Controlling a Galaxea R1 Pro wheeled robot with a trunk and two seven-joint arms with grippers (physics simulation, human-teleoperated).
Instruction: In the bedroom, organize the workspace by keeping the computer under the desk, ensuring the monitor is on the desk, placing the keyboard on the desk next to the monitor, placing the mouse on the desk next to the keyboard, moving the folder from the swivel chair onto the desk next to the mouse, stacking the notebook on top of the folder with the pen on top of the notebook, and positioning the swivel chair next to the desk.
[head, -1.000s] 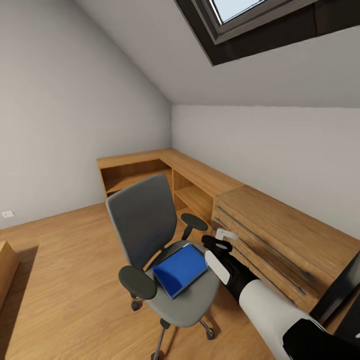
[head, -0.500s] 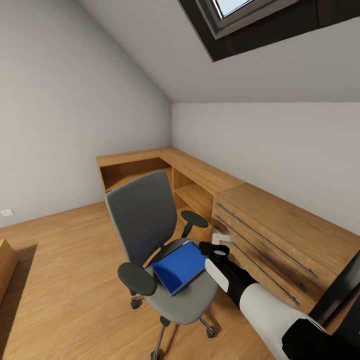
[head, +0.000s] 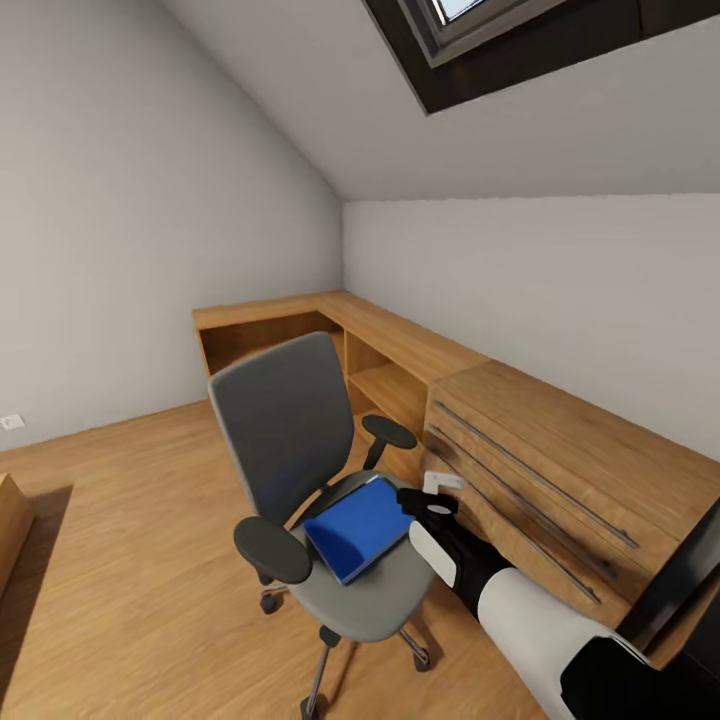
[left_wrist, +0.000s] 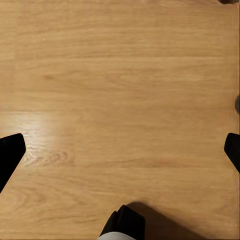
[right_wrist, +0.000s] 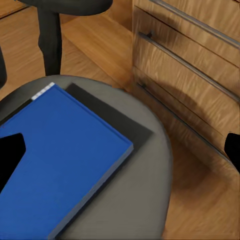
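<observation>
The grey swivel chair (head: 285, 430) stands on the wooden floor in the middle of the head view. The bright blue folder (head: 360, 528) lies flat on its seat (right_wrist: 135, 200), with its dark shadow beside it. My right gripper (head: 422, 498) hovers at the folder's right edge, just above the seat. In the right wrist view the right gripper (right_wrist: 120, 150) is open, its black fingertips (right_wrist: 10, 157) wide apart over the folder (right_wrist: 60, 160). My left gripper (left_wrist: 120, 150) is open above bare floor.
A light wooden drawer unit (head: 540, 470) stands close to the chair's right side, and low wooden shelving (head: 300, 325) runs along the walls behind. A black slanted panel (head: 690, 580) shows at the lower right. Open floor (head: 120, 560) lies left of the chair.
The head camera has tilted a little, shifting the whole picture. My right gripper has edged slightly closer to the folder's edge. The chair and folder have not moved.
</observation>
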